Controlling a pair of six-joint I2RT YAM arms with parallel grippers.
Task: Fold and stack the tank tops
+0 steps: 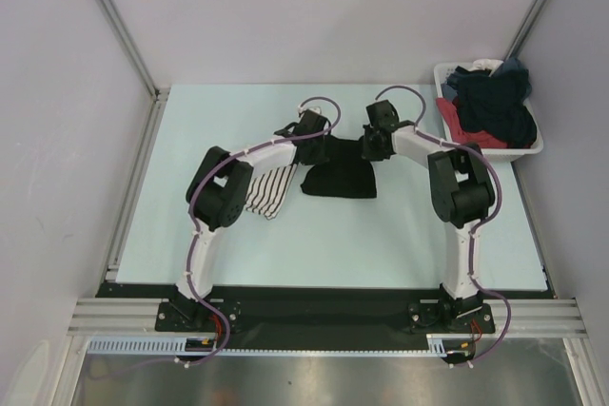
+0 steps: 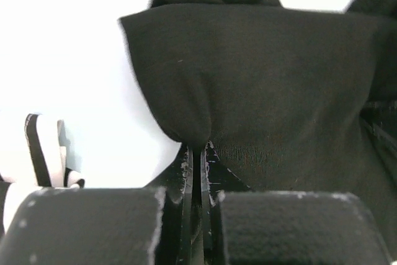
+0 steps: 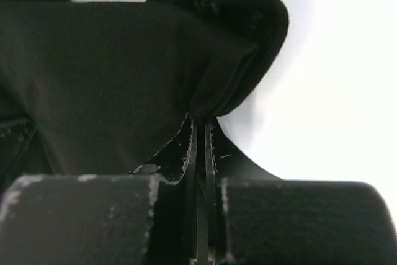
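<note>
Black fabric fills both wrist views: the plain black tank top (image 1: 341, 178) lies near the middle of the table (image 1: 219, 244), and each arm has a pinch of its far edge. The left gripper (image 2: 198, 148) is clenched on the top's far left corner, its jaws pressed together with a fold of cloth bunched at the tips. The right gripper (image 3: 200, 122) is likewise clamped on the far right corner, with cloth gathered into the narrow slit between its fingers. From above, the two wrists sit close together over the far edge of the garment, and the rest of it spreads toward the arm bases. The white tank top with thin black stripes (image 1: 271, 189) lies just to the left of the black one, partly under the left arm; whether the two touch I cannot tell. A white basket (image 1: 536, 146) stands at the far right corner of the table, heaped with dark clothes and something red.
</note>
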